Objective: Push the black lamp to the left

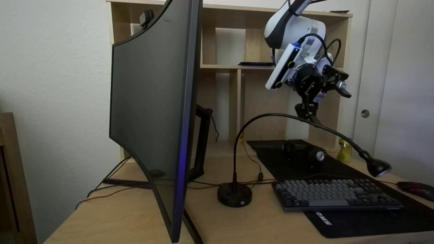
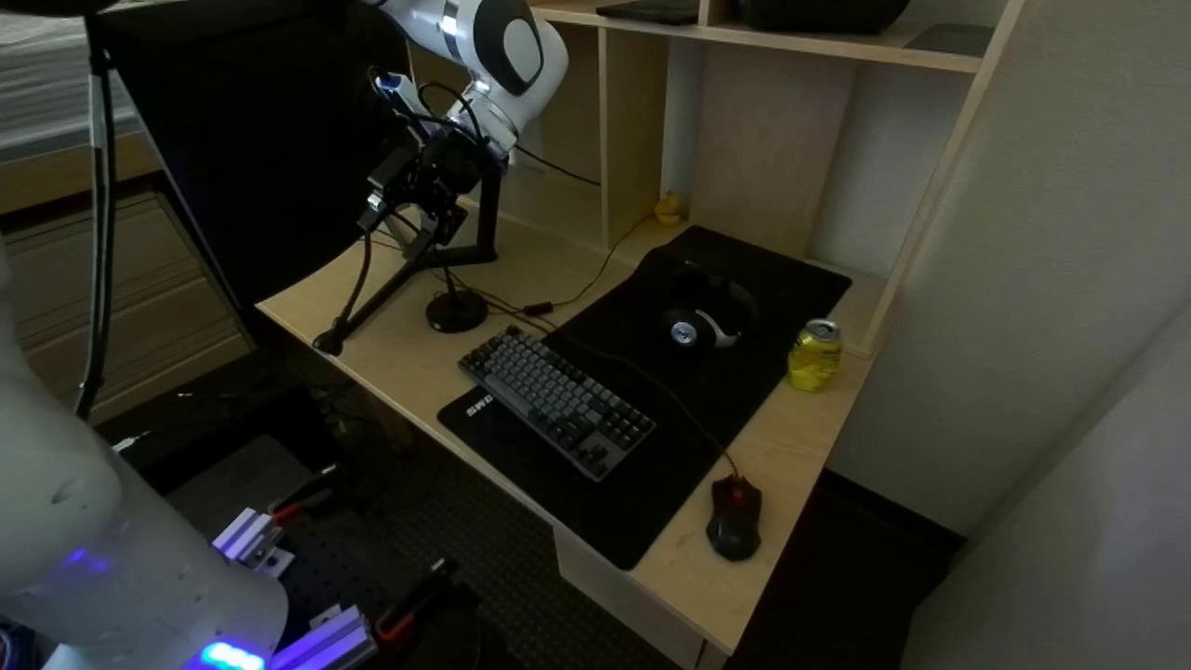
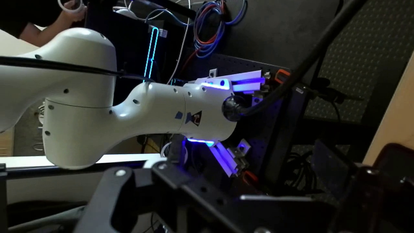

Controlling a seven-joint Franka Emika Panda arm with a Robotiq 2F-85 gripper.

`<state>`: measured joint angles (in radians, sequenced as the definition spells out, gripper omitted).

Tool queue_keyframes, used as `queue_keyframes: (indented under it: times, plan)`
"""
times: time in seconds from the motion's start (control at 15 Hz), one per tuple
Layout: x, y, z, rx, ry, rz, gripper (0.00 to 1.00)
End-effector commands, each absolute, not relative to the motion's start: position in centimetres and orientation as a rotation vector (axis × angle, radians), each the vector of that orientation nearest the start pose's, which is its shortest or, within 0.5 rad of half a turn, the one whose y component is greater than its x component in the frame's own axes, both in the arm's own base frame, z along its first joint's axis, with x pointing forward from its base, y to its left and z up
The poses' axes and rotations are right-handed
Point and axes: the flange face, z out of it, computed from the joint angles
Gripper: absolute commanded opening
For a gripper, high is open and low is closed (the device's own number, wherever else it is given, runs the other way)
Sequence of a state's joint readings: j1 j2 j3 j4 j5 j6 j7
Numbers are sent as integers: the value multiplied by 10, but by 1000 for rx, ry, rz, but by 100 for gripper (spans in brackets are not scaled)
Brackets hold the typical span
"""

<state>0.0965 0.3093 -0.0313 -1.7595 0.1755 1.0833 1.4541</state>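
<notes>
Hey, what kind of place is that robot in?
It looks like a computer desk, maybe in somebody's home or an office; the pictures don't settle which. The big curved monitor, the keyboard and the mouse show it.

In an exterior view, clocked from the base (image 1: 234,195) of the black lamp (image 1: 271,115), bare desk (image 1: 254,223) gives passage from five to seven o'clock; the monitor (image 1: 149,95) walls off eight to eleven, headphones (image 1: 305,153) bar two and the keyboard (image 1: 334,194) three. Around half past one, the lamp's neck (image 1: 288,116) crosses before one finger (image 1: 306,110) of the gripper (image 1: 328,102), contact unclear.
</notes>
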Motion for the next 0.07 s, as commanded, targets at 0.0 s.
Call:
queue_keyframes:
  times: [0.0]
  plan:
    - [509, 58, 368, 1817, -1525, -1077, 100]
